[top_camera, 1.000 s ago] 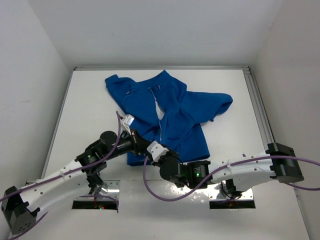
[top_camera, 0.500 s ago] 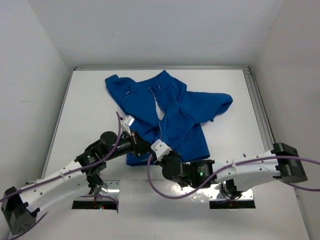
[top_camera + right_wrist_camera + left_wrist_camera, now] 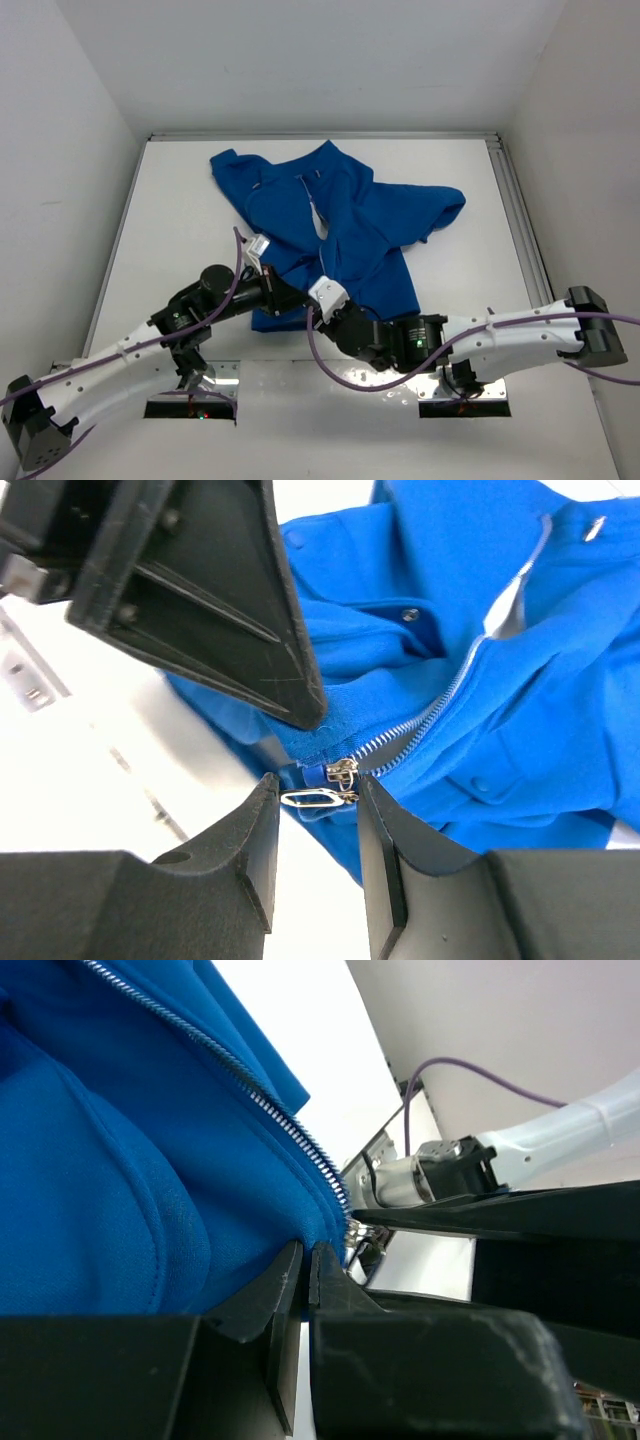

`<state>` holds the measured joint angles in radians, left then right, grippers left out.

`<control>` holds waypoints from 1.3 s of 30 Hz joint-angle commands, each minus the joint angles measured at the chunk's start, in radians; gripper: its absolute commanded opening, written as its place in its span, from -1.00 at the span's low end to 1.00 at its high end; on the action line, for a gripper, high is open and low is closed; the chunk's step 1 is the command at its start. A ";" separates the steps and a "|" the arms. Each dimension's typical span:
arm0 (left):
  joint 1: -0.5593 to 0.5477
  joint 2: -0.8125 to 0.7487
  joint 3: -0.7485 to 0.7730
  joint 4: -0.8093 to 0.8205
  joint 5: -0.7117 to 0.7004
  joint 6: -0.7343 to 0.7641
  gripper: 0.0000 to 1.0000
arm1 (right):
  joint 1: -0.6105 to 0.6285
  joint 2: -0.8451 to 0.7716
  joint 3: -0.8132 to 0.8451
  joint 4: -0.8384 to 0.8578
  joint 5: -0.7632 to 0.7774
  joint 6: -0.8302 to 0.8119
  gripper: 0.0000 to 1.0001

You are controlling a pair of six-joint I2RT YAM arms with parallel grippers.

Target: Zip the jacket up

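Observation:
The blue jacket [image 3: 345, 215] lies spread on the white table, its light zipper [image 3: 322, 235] open down the front. My left gripper [image 3: 285, 297] is shut on the jacket's bottom hem beside the zipper's lower end; in the left wrist view [image 3: 306, 1260] the jaws pinch blue fabric just below the zipper teeth [image 3: 240, 1080]. My right gripper [image 3: 318, 305] is closed on the zipper's pull tab at the same hem. In the right wrist view [image 3: 315, 800] the metal pull tab [image 3: 312, 799] lies crosswise between its fingers, below the slider [image 3: 343, 772]. The left gripper's fingers [image 3: 230, 610] show above it.
White walls stand on the left, back and right of the table [image 3: 180, 220]. A metal rail [image 3: 520, 220] runs along the right edge. The two arms cross close together at the jacket's near hem. A purple cable [image 3: 300, 360] loops by the right arm.
The right arm has stretched out, its elbow moving right and its gripper edging slightly right at the hem. The left arm and the jacket have hardly moved.

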<state>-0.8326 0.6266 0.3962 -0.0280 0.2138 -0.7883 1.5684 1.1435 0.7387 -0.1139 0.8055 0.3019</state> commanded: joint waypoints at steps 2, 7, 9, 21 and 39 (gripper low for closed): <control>-0.008 -0.021 0.001 -0.050 -0.019 0.038 -1.00 | 0.140 -0.024 0.100 -0.105 -0.081 0.046 -1.00; -0.008 -0.018 -0.002 -0.053 0.004 0.049 -1.00 | 0.140 -0.016 0.134 -0.147 -0.088 0.046 -1.00; -0.010 -0.024 -0.011 -0.055 0.006 0.050 -1.00 | 0.139 -0.027 0.134 -0.145 -0.088 0.049 -1.00; -0.008 -0.054 -0.031 -0.069 0.038 0.069 -1.00 | -0.024 -0.060 0.114 -0.063 -0.202 0.115 -1.00; -0.010 -0.079 -0.020 -0.075 0.099 0.098 -1.00 | -0.214 -0.064 0.100 -0.069 -0.261 0.221 -1.00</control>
<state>-0.8391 0.5716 0.3775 -0.0704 0.2646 -0.7116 1.3746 1.0897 0.8249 -0.2390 0.4610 0.5274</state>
